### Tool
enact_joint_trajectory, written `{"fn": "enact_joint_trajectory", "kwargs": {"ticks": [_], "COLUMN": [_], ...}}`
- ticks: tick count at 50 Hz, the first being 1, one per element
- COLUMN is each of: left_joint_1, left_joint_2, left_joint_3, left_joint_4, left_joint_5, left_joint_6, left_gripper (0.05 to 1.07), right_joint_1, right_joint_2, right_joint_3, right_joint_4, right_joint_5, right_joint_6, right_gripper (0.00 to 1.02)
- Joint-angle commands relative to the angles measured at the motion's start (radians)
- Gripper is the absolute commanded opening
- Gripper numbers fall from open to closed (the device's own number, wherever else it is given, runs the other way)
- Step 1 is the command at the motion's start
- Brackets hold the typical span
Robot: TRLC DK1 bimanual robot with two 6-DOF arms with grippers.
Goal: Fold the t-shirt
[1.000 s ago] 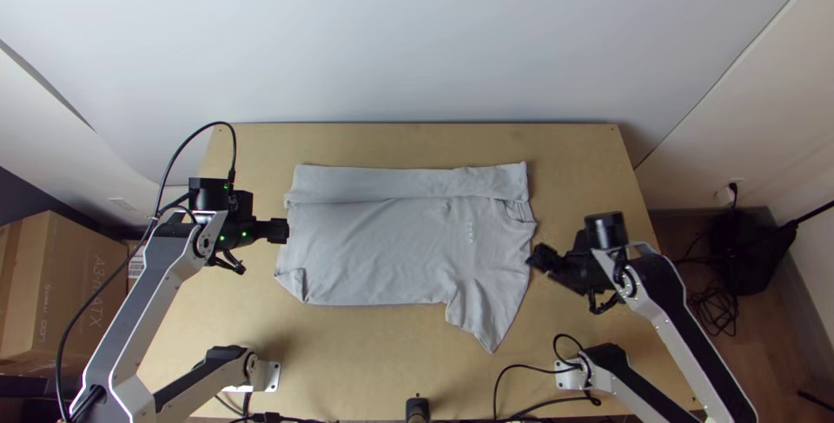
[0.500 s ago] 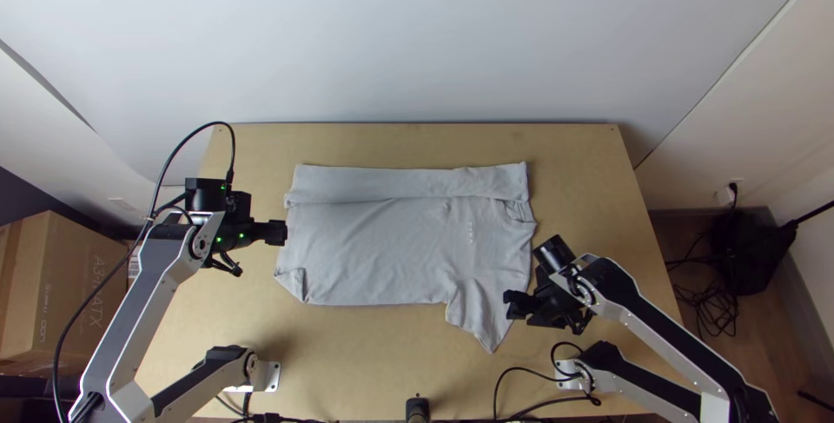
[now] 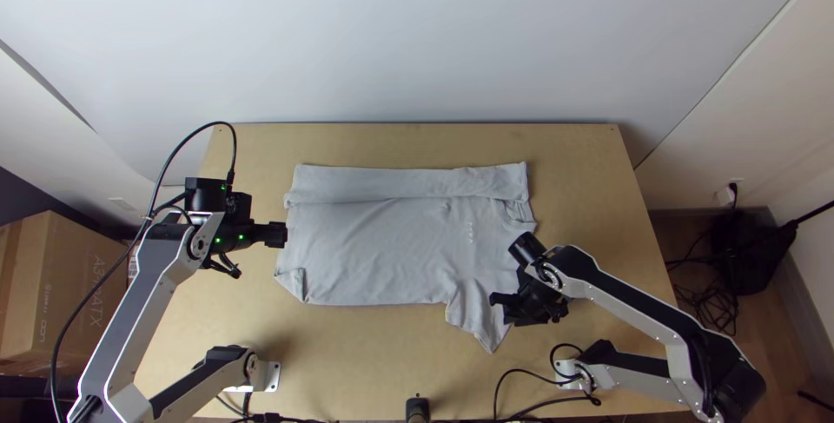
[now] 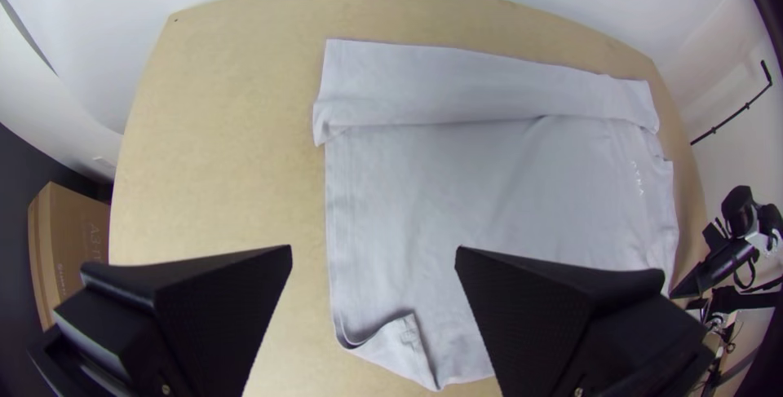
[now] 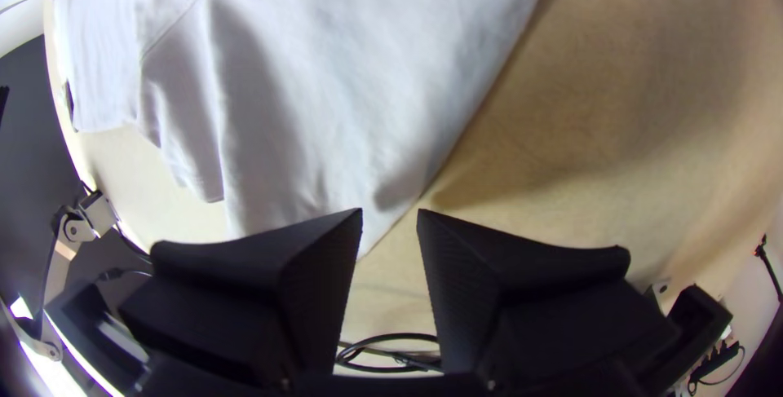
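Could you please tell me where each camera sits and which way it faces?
Top view: high over the table's near edge, looking steeply down on the table; shows the left arm and right arm.
Left wrist view: on the left wrist, looking across the t-shirt from its hem end; shows the left gripper.
Right wrist view: on the right wrist, looking down at the near sleeve; shows the right gripper.
Top and left wrist views share the folded-over far strip.

Left arm point(image 3: 130, 306) bent, left gripper point(image 3: 278, 234) pointing inward, fingers spread wide. Right arm point(image 3: 627, 298) bent too; right gripper point(image 3: 498, 301) also faces inward, fingers parted, narrower gap.
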Motion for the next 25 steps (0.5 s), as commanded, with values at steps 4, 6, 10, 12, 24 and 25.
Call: {"fn": "enact_joint_trajectory", "kwargs": {"ticks": [4,6,10,12,24,25], "left_joint_1": [-0.008,-0.009,-0.023,-0.043,-0.177,-0.190], "left_joint_2": [-0.010,-0.008,0.002,0.006,0.062,0.070], "left_joint_3": [0.046,0.049,0.048,0.042,-0.034,-0.043], "left_joint_4": [-0.026,-0.032,-0.078,-0.111,-0.340,-0.352], "left_joint_5": [-0.005,-0.006,-0.005,-0.006,-0.152,-0.181], "left_joint_6": [0.023,0.029,0.061,0.090,0.194,0.194], "left_gripper": [1.02,1.02,1.02,1.02,1.02,1.02], "right_joint_1": [0.028,0.036,0.054,0.068,0.116,0.114], "right_joint_2": [0.044,0.052,0.055,0.061,0.063,0.063], "right_joint_3": [-0.004,-0.007,-0.016,-0.018,-0.021,-0.021], "right_joint_4": [0.019,0.026,0.055,0.069,0.092,0.092], "right_joint_5": [-0.008,-0.008,-0.008,-0.006,-0.005,-0.005], "right_joint_6": [-0.004,-0.004,-0.008,-0.009,-0.020,-0.020], "right_gripper": [0.32,0.32,0.28,0.20,0.02,0.02]}}
